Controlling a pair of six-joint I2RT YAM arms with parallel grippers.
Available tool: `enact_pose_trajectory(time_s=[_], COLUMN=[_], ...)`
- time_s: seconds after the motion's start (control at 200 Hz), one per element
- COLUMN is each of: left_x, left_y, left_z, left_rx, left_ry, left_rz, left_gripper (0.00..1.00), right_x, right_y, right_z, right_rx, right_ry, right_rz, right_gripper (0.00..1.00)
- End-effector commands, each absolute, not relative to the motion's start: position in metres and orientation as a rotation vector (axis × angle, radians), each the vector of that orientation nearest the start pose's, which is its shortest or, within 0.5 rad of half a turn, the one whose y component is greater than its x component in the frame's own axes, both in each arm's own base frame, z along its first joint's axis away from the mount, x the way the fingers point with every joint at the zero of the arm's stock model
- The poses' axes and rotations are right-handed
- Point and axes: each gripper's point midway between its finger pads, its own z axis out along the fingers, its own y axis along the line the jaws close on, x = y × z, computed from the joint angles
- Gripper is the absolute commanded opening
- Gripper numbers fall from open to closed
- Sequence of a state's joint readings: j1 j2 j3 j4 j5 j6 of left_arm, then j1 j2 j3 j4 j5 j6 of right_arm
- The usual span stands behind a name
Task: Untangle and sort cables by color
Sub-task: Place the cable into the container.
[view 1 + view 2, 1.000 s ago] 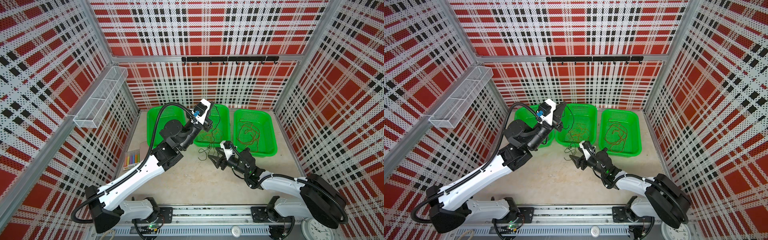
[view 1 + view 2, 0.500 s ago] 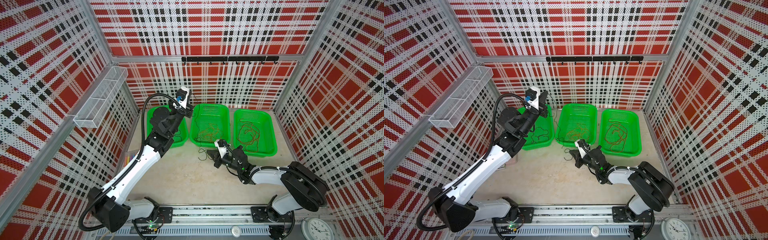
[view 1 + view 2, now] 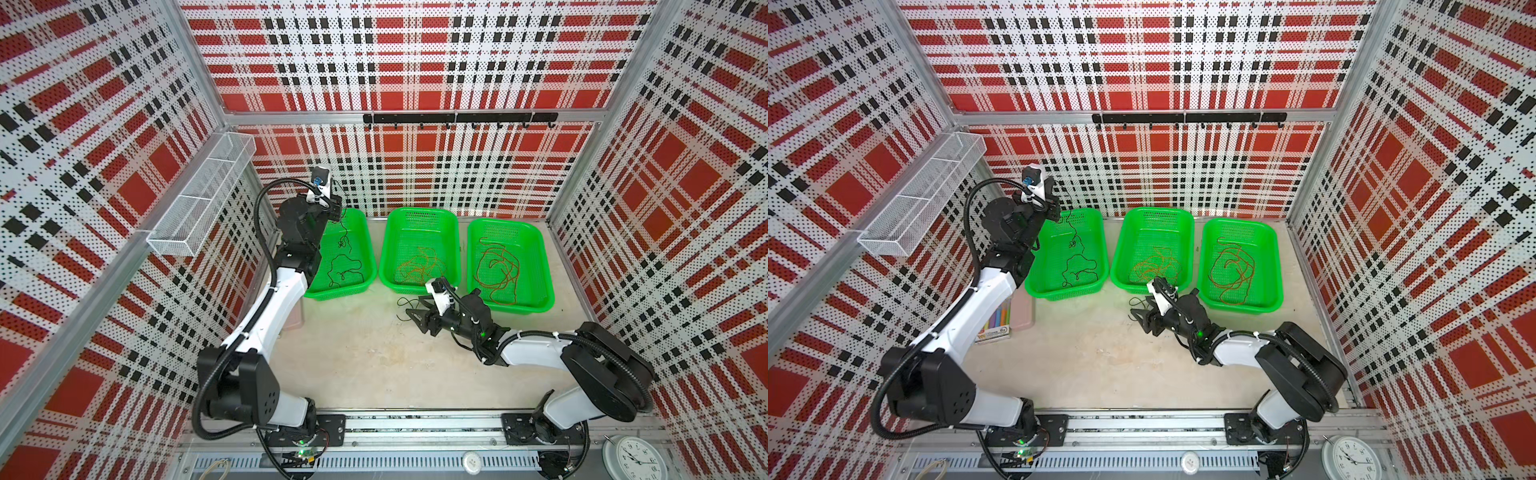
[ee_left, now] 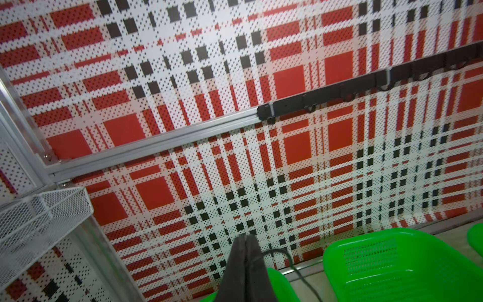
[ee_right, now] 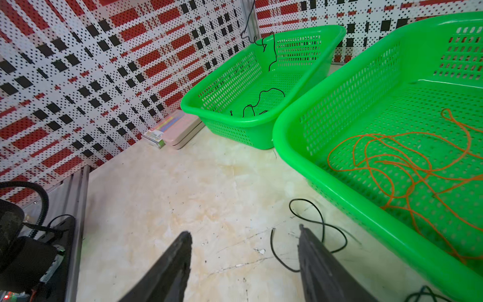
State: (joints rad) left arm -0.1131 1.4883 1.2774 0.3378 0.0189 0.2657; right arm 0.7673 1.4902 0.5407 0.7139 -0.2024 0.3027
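Note:
Three green baskets stand in a row at the back. A thin black cable (image 4: 275, 249) is pinched in my shut left gripper (image 3: 335, 208), which is raised over the far corner of the left basket (image 3: 345, 292). That cable hangs down to more black cable (image 3: 343, 266) lying inside. Orange cables (image 3: 417, 268) lie in the middle basket (image 3: 420, 212). Reddish-brown cables (image 3: 498, 270) lie in the right basket (image 3: 512, 308). My right gripper (image 3: 411, 311) hovers low and open on the table in front of the middle basket. A loose black cable (image 5: 271, 239) curls beside one of its fingers.
A pink case (image 3: 1022, 312) and a pack of coloured sticks (image 3: 995, 328) lie by the left wall under my left arm. A wire mesh shelf (image 3: 203, 199) juts from the left wall. A black hook rail (image 3: 457, 118) runs along the back wall.
My left arm has swung left from over the middle basket to over the left basket, carrying the black cable with it. The right gripper stays low in front of the middle basket.

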Motion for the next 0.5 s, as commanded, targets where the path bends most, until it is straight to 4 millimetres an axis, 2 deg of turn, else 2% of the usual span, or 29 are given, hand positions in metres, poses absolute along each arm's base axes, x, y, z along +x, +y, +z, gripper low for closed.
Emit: enact_pose_trajectory(time_s=[0.0, 0.095, 0.18, 0.195, 0.261, 0.296, 0.366, 0.456, 0.496], left_x=[0.511, 0.521, 0.526, 0.526, 0.527, 0.527, 0.521, 0.507, 0.5], left_y=[-0.043, -0.035, -0.03, -0.03, -0.026, -0.024, -0.023, -0.027, -0.032], left_z=[0.371, 0.336, 0.313, 0.309, 0.298, 0.295, 0.297, 0.309, 0.316], left_rx=[0.269, 0.251, 0.237, 0.235, 0.224, 0.211, 0.197, 0.183, 0.185], left_ry=[1.498, 1.56, 1.605, 1.613, 1.636, 1.645, 1.64, 1.607, 1.59], left_rz=[0.14, 0.15, 0.155, 0.153, 0.148, 0.149, 0.143, 0.135, 0.14], left_gripper=[0.0, 0.0, 0.09, 0.13, 0.49, 0.62, 0.74, 1.0, 0.98], right_x=[0.293, 0.297, 0.297, 0.297, 0.297, 0.296, 0.297, 0.297, 0.298], right_y=[0.301, 0.284, 0.268, 0.266, 0.253, 0.247, 0.232, 0.211, 0.202], right_z=[0.167, 0.166, 0.165, 0.165, 0.164, 0.165, 0.163, 0.161, 0.159], right_rx=[-0.518, -0.47, -0.423, -0.414, -0.369, -0.35, -0.294, -0.222, -0.191], right_ry=[1.839, 1.886, 1.908, 1.91, 1.919, 1.922, 1.944, 1.985, 2.005], right_rz=[0.81, 0.727, 0.672, 0.665, 0.641, 0.633, 0.593, 0.551, 0.543], right_gripper=[0.69, 0.7, 0.7, 0.7, 0.71, 0.71, 0.71, 0.71, 0.71])
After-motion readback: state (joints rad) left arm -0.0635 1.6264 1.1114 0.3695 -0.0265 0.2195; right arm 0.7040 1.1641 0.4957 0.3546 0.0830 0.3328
